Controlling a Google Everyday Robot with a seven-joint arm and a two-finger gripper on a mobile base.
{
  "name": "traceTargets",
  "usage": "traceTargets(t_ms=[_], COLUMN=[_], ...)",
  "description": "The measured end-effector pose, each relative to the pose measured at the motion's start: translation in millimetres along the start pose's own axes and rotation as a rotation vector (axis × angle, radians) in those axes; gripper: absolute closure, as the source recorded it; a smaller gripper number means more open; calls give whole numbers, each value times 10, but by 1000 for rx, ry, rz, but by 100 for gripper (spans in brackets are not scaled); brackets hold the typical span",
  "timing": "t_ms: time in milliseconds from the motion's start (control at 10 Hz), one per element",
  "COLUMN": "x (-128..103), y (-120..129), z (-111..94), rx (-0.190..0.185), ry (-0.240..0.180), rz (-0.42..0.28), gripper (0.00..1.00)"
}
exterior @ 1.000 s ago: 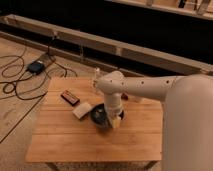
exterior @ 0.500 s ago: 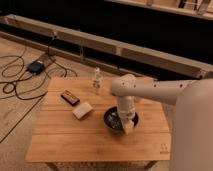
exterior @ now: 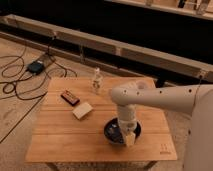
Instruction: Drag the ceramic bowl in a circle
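Observation:
The ceramic bowl [exterior: 114, 133], dark and glossy with a thick rim, sits on the wooden table [exterior: 55, 140] near its front right. My white arm reaches in from the right and bends down over it. The gripper [exterior: 128, 138] points down into the bowl's right side and is shut, gripping the rim. The arm's wrist hides much of the bowl's right half.
A pale rectangular block [exterior: 82, 110] lies left of the bowl. A dark brown bar [exterior: 69, 97] lies farther left. A small clear bottle [exterior: 96, 81] stands at the table's back edge. Cables and a black box [exterior: 36, 66] lie on the floor to the left.
The bowl and gripper have moved right and toward the table's front edge, away from the pale block. The bottle, in view a second ago, is still uncovered.

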State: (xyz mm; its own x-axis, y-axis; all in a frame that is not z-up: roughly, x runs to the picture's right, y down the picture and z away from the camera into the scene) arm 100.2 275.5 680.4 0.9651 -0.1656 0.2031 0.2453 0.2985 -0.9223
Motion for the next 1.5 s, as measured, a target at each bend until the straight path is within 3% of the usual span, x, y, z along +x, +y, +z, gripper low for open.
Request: traceTargets(t_ms=[200,500,600,800,1100,1500], x=[-346,-930,-1133,-1246,-990,-207], y=[103,49,-83,-332,-735,-911], z=[21,-32,-94,-180,-283,-338], rx=[-10,4,23,55,91,74], ry=[-22,-57,-59,-46,-6,56], rz=[-59,-180,-237,-286,-275,-160], gripper=[100,100,100,100,100,100])
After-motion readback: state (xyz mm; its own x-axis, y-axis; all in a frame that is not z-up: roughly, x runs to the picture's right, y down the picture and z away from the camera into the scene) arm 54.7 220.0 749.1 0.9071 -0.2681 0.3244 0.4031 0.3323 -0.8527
